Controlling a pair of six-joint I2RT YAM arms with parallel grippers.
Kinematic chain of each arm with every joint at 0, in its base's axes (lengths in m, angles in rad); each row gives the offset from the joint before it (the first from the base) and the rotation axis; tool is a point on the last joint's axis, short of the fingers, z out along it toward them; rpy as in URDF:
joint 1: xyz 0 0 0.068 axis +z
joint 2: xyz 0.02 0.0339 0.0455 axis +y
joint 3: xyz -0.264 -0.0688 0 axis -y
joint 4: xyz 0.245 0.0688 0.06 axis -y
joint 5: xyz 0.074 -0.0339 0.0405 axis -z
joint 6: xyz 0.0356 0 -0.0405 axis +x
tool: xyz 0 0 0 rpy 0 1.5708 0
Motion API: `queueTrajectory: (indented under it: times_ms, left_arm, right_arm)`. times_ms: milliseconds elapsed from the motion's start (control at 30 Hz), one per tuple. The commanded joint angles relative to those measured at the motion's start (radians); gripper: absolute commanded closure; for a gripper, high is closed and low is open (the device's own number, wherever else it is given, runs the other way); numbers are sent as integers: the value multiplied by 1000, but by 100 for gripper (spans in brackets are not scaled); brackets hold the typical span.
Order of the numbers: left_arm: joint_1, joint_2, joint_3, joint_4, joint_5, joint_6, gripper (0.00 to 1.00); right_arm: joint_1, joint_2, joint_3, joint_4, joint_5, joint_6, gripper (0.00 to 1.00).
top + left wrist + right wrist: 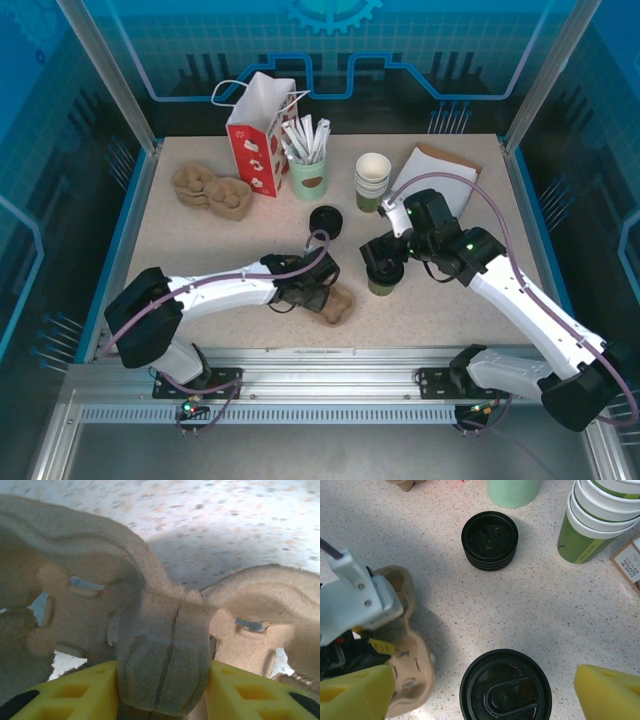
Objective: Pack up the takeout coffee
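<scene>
Two arms busy: left gripper (162, 692) pinches the centre ridge of the pulp carrier (338, 304), right gripper (482, 682) hangs spread wide over the takeout coffee (381, 285) standing on the table (200, 250) just beside that carrier, and an off-centre squeeze could tip the cup or pop its lid (506, 689).
</scene>
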Motion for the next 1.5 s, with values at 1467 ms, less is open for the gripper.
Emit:
queueTrajectory:
  times_ms: [1467]
  left_arm:
    - [210, 227, 351, -165, 384, 1325, 30]
  right_arm:
    - [-215, -76, -24, -64, -42, 79, 6]
